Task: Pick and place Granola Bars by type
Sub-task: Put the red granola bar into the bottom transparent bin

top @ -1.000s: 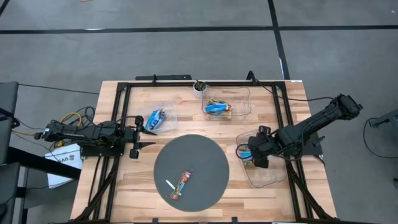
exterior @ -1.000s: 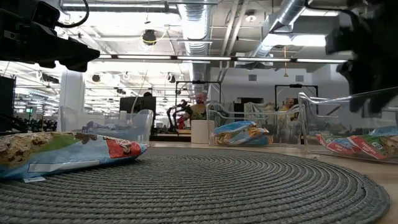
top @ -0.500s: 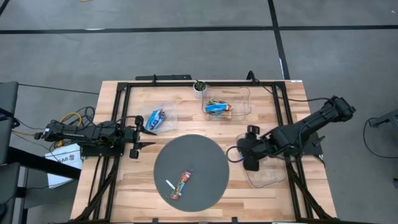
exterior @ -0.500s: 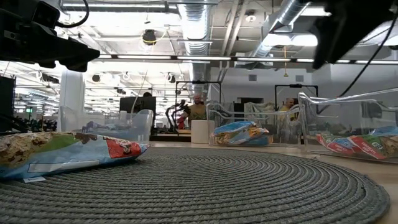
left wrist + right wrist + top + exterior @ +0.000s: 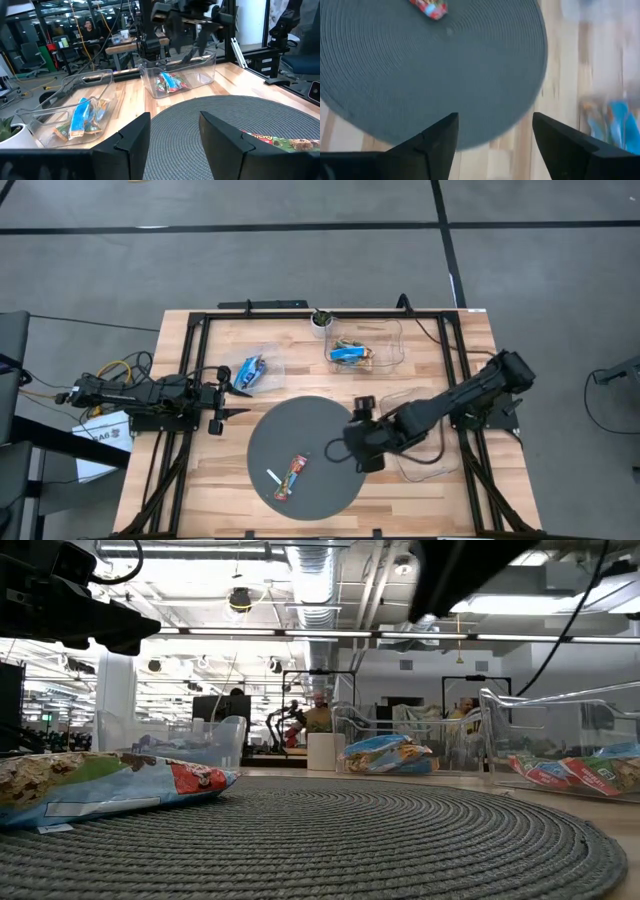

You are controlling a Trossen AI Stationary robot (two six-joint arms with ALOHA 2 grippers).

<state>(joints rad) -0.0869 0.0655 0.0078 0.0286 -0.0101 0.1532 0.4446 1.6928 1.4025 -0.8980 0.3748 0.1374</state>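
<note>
Wooden table [image 5: 200, 490], black-framed, carrying a round grey woven mat [image 5: 300, 435] at centre. On the mat, toward its near left part: one multicoloured granola bar [image 5: 292, 476], red, orange and green wrapper, lying flat; just beside it on the left, a thin white stick [image 5: 273, 479]. In the low view the same bar [image 5: 110, 788] fills the left foreground on the mat. Clear bin, far left [image 5: 268, 357]: holds blue-and-white bars [image 5: 250, 370]. Clear bin, far centre [image 5: 395, 345]: holds bright blue bars [image 5: 348, 354] mixed with some yellowish wrappers. Clear bin, right [image 5: 430, 470]: partly covered by the right arm in the high view; the low view shows red multicoloured bars [image 5: 560, 772] inside it. Small white cup with a plant [image 5: 320, 321] at the far edge, between the two far bins. Right gripper [image 5: 356, 430]: reaches over the mat's right part, above the surface, fingers apart and holding nothing; its wrist view looks down on the mat with the multicoloured bar [image 5: 429, 7] at the frame edge and a blurred blue item in the far centre bin beyond the mat. Left gripper [image 5: 240, 398]: waits at the table's left side, just off the mat's left edge and near the far left bin, fingers apart, empty; its wrist view shows the mat, the bar at the edge, and two of the bins across the table.
</note>
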